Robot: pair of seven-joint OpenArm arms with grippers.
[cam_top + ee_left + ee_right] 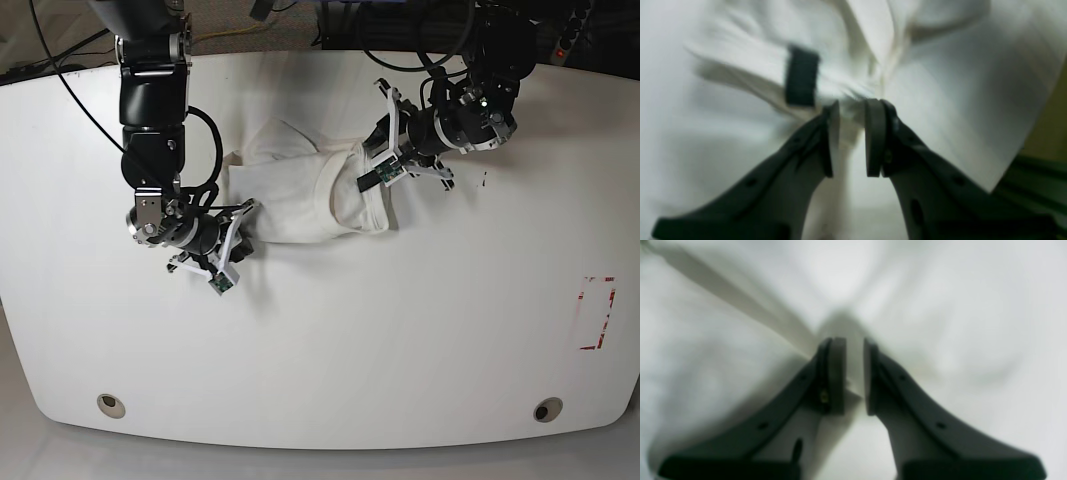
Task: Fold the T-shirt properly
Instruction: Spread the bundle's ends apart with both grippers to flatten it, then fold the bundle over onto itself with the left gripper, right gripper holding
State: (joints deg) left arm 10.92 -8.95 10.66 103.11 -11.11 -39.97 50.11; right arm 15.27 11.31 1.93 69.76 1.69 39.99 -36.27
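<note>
The T-shirt (300, 195) lies bunched and white side up in the middle of the table, no print showing. My left gripper (368, 165) is at its right end, and in the left wrist view the left gripper (851, 133) is shut on a pinched ridge of the T-shirt (957, 100) next to a dark tag (802, 76). My right gripper (240, 225) is at the shirt's lower left edge. Seen from the right wrist, the right gripper (853, 373) is shut on a fold of the T-shirt (940, 323).
The white table (350, 340) carries a red-marked rectangle (597, 312) near its right edge and two round holes (112, 404) (546, 409) near the front. Black cables (80, 90) run along the back left.
</note>
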